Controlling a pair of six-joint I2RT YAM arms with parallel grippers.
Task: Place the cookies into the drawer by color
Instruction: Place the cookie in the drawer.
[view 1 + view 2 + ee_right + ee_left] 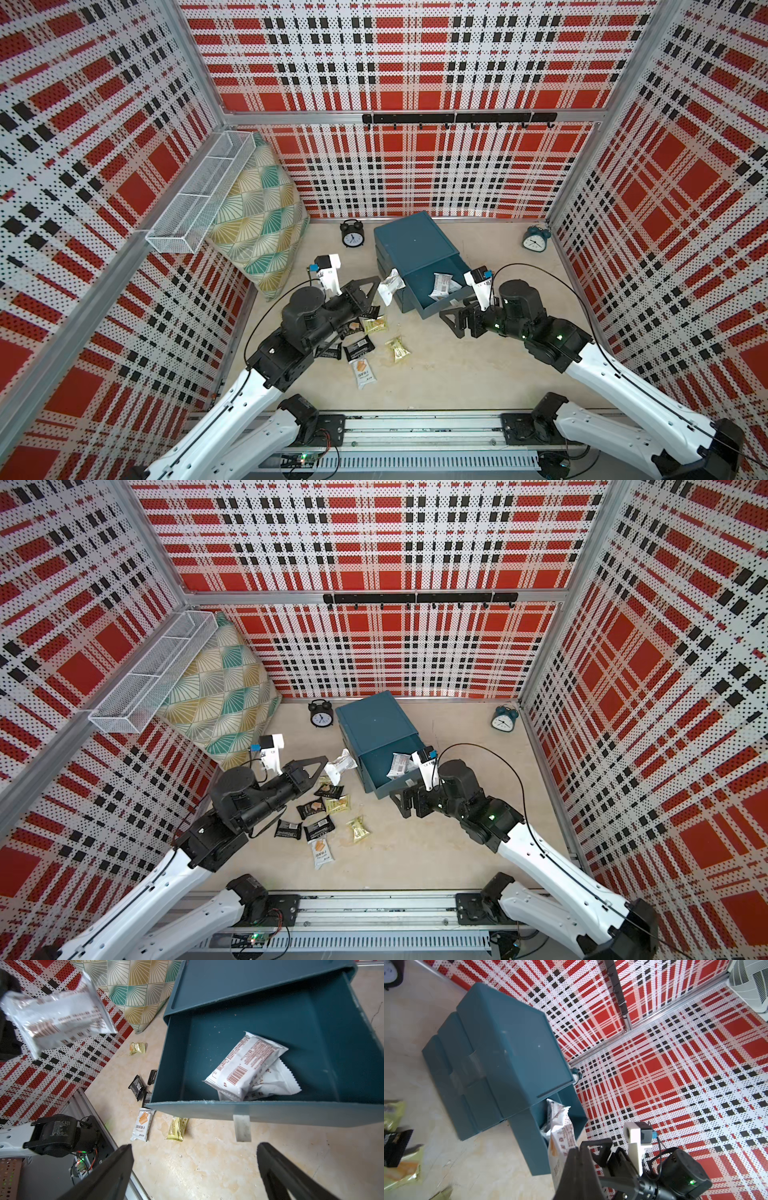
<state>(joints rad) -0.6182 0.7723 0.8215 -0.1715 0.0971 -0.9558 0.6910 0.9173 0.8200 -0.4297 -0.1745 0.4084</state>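
Cookies [311, 808] show in three colours, at least ten in all. In both top views a pile lies left of centre on the beige tabletop [436, 854]: four black packets [288, 829], at least two yellow-gold packets [358, 828] and one loose white packet [321, 853] at the pile's lower edge. A possible third yellow one under the gripper is too hidden to count. The left arm [137, 895] rises from the lower left corner, its forearm slanting up and right over the pile. The left gripper [323, 766] is clamped on a fourth colour-white piece, the held white packet [341, 764]. That packet hangs clear of the tabletop, just left of the drawer [415, 241], a teal cabinet of three stacked drawers at centre. Whether it touches the cabinet cannot be told. The top drawer [270, 1111] is pulled out, and two white packets [245, 1064] lie overlapped inside it. Right of centre, the right arm [552, 870] comes in from the lower right corner with its elbow bent and its wrist low. The right gripper [194, 1147] points at the open drawer's front wall. Its jaws are spread wide and empty, near the white tab handle [242, 1128].
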